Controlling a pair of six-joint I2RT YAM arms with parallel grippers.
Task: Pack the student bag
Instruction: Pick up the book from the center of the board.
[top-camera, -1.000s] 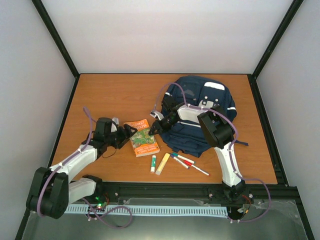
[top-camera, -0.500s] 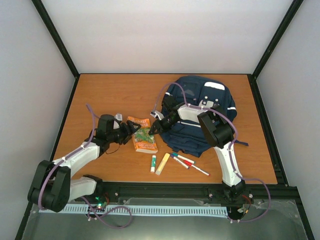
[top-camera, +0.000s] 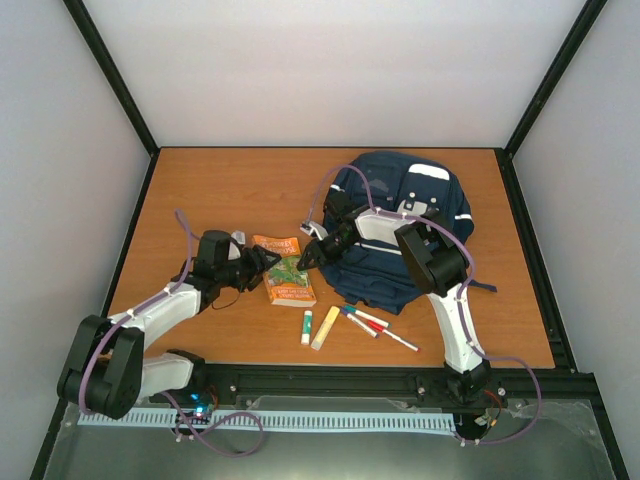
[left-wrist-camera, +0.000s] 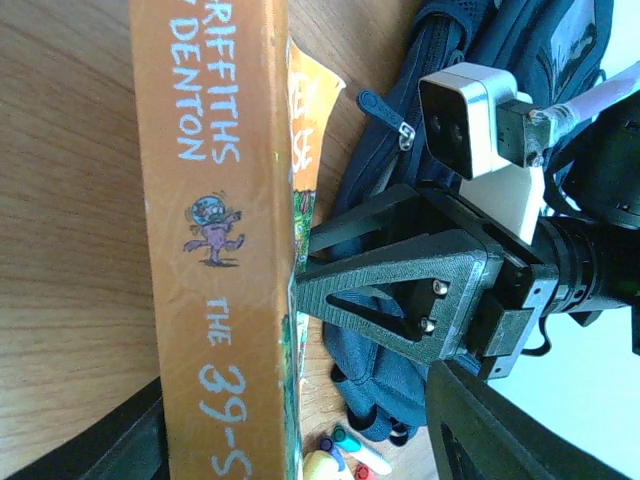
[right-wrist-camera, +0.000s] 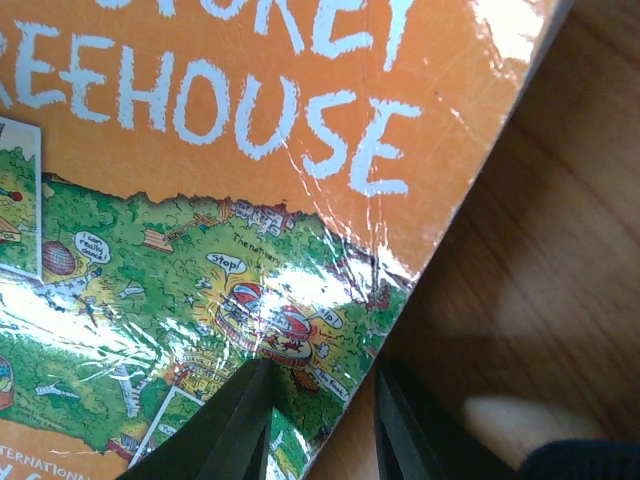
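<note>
Since the earlier frame the left arm has reached further in, and the left claw (top-camera: 266, 260) now stands at the spine of the book (top-camera: 286, 273). From above, the book shows narrower than before, with its left edge shifted towards the bag (top-camera: 385, 172).

Left claw: open. In the left wrist view its two fingers stand either side of the orange spine, with a clear gap on one side.

Right claw (top-camera: 305, 256): jaws set narrow across the book's opposite edge. In its own wrist view one finger (right-wrist-camera: 235, 420) lies over the cover and the other over the wood. Whether they are clamped on the book cannot be told.

Bag: lies flat on the tabletop (top-camera: 220, 190) at the rear right, just beside the book. The right arm reaches across it.

Other items: a glue stick (top-camera: 307, 326), a yellow stick (top-camera: 325, 327) and several markers (top-camera: 375, 325) lie in a loose row at the front, near the book and apart from the bag.
</note>
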